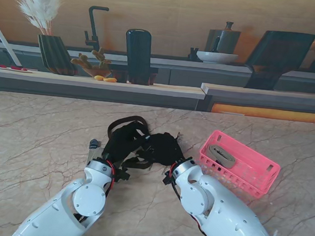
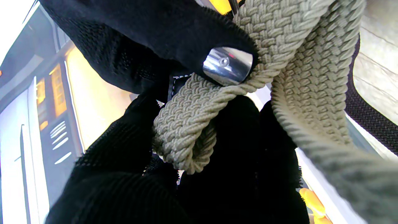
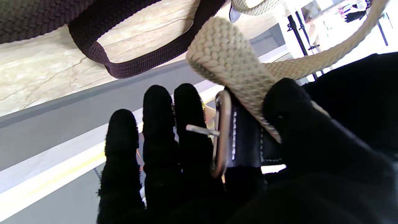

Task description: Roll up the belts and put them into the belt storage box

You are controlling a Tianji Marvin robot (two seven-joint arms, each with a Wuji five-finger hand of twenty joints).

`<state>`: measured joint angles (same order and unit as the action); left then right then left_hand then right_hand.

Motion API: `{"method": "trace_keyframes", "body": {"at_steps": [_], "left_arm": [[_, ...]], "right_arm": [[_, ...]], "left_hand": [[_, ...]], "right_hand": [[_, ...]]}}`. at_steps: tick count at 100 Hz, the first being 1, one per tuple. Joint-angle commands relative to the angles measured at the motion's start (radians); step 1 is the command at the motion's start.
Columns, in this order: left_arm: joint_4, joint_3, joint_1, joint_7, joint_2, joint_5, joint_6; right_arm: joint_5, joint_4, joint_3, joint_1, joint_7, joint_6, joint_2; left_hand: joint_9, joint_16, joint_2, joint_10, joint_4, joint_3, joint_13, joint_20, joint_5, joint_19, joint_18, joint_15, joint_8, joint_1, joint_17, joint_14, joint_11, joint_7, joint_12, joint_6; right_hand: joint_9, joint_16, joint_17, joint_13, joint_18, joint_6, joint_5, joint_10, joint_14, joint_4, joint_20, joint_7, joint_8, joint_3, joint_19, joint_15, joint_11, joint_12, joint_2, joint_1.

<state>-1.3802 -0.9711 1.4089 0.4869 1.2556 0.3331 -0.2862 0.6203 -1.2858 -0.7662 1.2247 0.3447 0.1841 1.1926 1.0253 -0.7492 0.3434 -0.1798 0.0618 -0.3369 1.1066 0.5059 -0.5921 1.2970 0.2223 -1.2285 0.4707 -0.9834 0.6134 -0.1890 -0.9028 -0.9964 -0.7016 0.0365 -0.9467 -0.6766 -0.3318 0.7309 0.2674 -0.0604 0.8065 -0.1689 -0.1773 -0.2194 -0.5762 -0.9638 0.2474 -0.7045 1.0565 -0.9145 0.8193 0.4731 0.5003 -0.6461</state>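
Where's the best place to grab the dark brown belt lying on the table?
Take the dark brown belt at its raised loop on the far side, coming down from above; the loop arches off the table and lies apart from both hands and the beige belt.

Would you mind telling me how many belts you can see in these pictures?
3: a rolled belt in the pink box, a beige braided belt held by both hands, and a dark belt on the table. Others may be hidden.
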Motion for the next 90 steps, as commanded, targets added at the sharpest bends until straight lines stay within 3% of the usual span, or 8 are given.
{"method": "trace_keyframes", "body": {"at_steps": [1,15,28,33,70,80,83,90], "left_arm": [[-0.006,0.005,0.008,-0.001,0.016,0.002,-0.008],[-0.01,-0.019,0.018,-0.002,0.01,0.014,-0.024],[-0.023,-0.039,0.03,-0.009,0.003,0.026,-0.021],[-0.032,-0.047,0.036,-0.021,0.0,0.022,-0.009],[-0.056,-0.09,0.051,-0.16,-0.033,-0.022,0.001],[-0.054,-0.089,0.046,-0.194,-0.046,-0.001,-0.003],[-0.052,-0.086,0.043,-0.202,-0.049,0.011,-0.002],[-0.046,-0.072,0.034,-0.21,-0.054,0.034,0.001]], "right_arm": [[-0.002,-0.025,-0.007,0.014,-0.005,-0.003,0.014],[-0.023,-0.072,-0.057,0.056,-0.026,-0.022,0.007],[-0.001,-0.101,-0.099,0.087,-0.022,-0.029,-0.003],[0.012,-0.108,-0.113,0.098,-0.012,-0.029,-0.005],[0.077,-0.176,-0.223,0.178,0.036,-0.034,-0.02],[0.075,-0.191,-0.243,0.194,0.042,-0.037,-0.02],[0.07,-0.196,-0.247,0.198,0.042,-0.039,-0.019],[0.044,-0.207,-0.259,0.207,0.038,-0.036,-0.016]], "left_hand": [[-0.074,0.021,-0.019,0.07,0.022,0.047,-0.06,-0.011,0.054,-0.039,-0.001,0.134,-0.007,0.013,-0.086,0.062,0.066,0.016,0.036,-0.013],[-0.311,0.045,-0.062,0.06,-0.005,0.017,-0.39,0.03,0.148,-0.196,0.05,0.423,0.059,0.272,-0.346,-0.014,0.293,0.272,0.138,0.013],[-0.456,0.119,-0.082,0.044,-0.012,0.091,-0.592,0.023,0.187,-0.287,0.044,0.638,0.059,0.28,-0.459,-0.022,0.431,0.359,0.206,0.0],[-0.497,0.15,-0.111,0.042,-0.022,0.183,-0.654,0.035,0.195,-0.335,0.032,0.693,0.069,0.24,-0.491,-0.019,0.464,0.394,0.233,-0.006],[-0.586,0.306,-0.069,0.013,-0.034,0.286,-0.758,-0.053,0.226,-0.575,-0.01,0.939,0.003,0.262,-0.543,0.01,0.642,0.576,0.34,-0.03],[-0.601,0.333,-0.032,0.015,-0.036,0.26,-0.761,-0.061,0.242,-0.609,-0.015,0.97,-0.01,0.254,-0.541,0.025,0.664,0.607,0.358,-0.033],[-0.602,0.354,0.002,0.019,-0.024,0.122,-0.76,-0.047,0.243,-0.636,-0.016,0.97,-0.007,0.316,-0.536,0.028,0.66,0.62,0.374,-0.034],[-0.593,0.356,0.008,0.018,-0.023,0.088,-0.746,-0.046,0.241,-0.637,-0.011,0.971,-0.006,0.308,-0.523,0.027,0.659,0.619,0.374,-0.035]], "right_hand": [[-0.019,0.02,0.003,-0.007,0.026,-0.115,-0.01,0.008,0.02,0.05,0.011,-0.035,0.014,-0.012,0.028,0.003,0.004,-0.015,-0.13,-0.089],[-0.016,0.047,0.016,-0.01,0.035,-0.196,-0.017,0.024,0.035,0.031,0.028,-0.044,0.04,0.017,-0.002,0.064,-0.035,-0.03,-0.139,-0.087],[-0.001,0.063,0.024,-0.019,0.044,-0.244,-0.027,0.032,0.035,0.018,0.035,-0.042,0.057,0.03,-0.029,0.106,-0.066,-0.038,-0.148,-0.077],[0.005,0.067,0.026,-0.021,0.042,-0.254,-0.034,0.034,0.037,0.016,0.036,-0.042,0.061,0.036,-0.034,0.118,-0.074,-0.04,-0.156,-0.074],[0.041,0.079,0.047,-0.043,0.018,-0.274,-0.058,0.047,0.055,0.023,0.039,-0.047,0.072,0.079,-0.066,0.154,-0.096,-0.044,-0.188,-0.079],[0.047,0.08,0.048,-0.046,0.014,-0.277,-0.059,0.046,0.059,0.025,0.038,-0.045,0.07,0.085,-0.069,0.157,-0.1,-0.045,-0.19,-0.076],[0.05,0.08,0.05,-0.049,0.012,-0.279,-0.058,0.046,0.06,0.026,0.038,-0.044,0.07,0.087,-0.07,0.158,-0.101,-0.045,-0.191,-0.075],[0.057,0.081,0.052,-0.052,0.006,-0.291,-0.063,0.052,0.066,0.028,0.037,-0.041,0.069,0.092,-0.072,0.162,-0.106,-0.047,-0.197,-0.068]]}}
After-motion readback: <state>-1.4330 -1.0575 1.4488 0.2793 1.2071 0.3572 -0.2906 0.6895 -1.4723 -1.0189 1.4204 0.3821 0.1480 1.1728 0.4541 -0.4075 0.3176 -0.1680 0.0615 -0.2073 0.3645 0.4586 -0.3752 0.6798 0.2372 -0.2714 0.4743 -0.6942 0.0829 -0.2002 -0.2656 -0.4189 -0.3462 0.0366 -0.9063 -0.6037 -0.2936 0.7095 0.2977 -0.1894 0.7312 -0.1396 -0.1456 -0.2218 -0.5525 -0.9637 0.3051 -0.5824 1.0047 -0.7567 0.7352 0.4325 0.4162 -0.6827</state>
